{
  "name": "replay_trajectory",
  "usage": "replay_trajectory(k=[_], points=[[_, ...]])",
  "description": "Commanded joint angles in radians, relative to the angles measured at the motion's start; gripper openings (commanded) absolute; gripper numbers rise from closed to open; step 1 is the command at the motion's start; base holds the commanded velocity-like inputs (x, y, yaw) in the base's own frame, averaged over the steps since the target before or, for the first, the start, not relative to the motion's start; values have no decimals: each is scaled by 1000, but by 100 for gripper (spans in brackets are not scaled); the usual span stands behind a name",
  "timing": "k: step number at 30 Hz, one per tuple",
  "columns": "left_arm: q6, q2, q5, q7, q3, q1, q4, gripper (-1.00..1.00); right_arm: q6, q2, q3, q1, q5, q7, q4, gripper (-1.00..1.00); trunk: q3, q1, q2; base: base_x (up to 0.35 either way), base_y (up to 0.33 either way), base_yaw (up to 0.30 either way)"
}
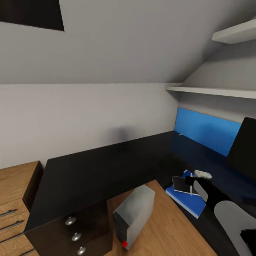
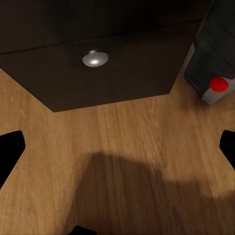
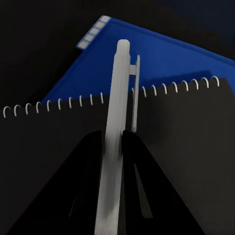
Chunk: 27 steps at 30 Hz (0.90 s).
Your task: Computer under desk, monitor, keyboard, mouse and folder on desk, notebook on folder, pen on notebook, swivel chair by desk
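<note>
Blue folder [image 1: 185, 201] lies flat on the black tabletop [image 1: 89, 174], with the notebook [image 1: 181, 185] stacked on it. I see my right gripper [image 3: 113, 142] above the notebook, its fingers [image 3: 81, 186] closed on the white pen [image 3: 115, 122]. The left gripper's fingers [image 2: 10, 152] are spread wide over the wooden floor [image 2: 127, 147], holding nothing. The grey computer [image 1: 135, 213] stands tilted on the floor beside the drawers [image 1: 74, 231].

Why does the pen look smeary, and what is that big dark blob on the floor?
Right wrist view: the pen, pinched in the right hand, sits so close to the camera that its lower part blurs. Left wrist view: the blob is a soft shadow on the wooden floor, probably the arm's own.
</note>
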Motion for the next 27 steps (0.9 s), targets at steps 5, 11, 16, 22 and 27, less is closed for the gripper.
replay_trajectory(k=[5, 11, 16, 22, 27], points=[[-6, 1, 10, 6, -8, -1, 0, 100, 4, -1, 8, 0, -11, -7, -2, -100, -1, 0, -1, 0, 0, 0], [-6, 1, 10, 6, -8, -1, 0, 100, 4, -1, 8, 0, -11, -7, -2, -100, -1, 0, -1, 0, 0, 0], [-6, 1, 10, 6, -8, -1, 0, 100, 4, -1, 8, 0, -10, -7, -2, 100, -1, 0, -1, 0, 0, 0], [-6, 1, 10, 6, -8, -1, 0, 100, 4, -1, 8, 0, -11, -7, -3, 100, -1, 0, -1, 0, 0, 0], [-6, 1, 10, 6, -8, -1, 0, 100, 4, -1, 7, 0, -11, -7, -4, 100, -1, 0, -1, 0, 0, 0]])
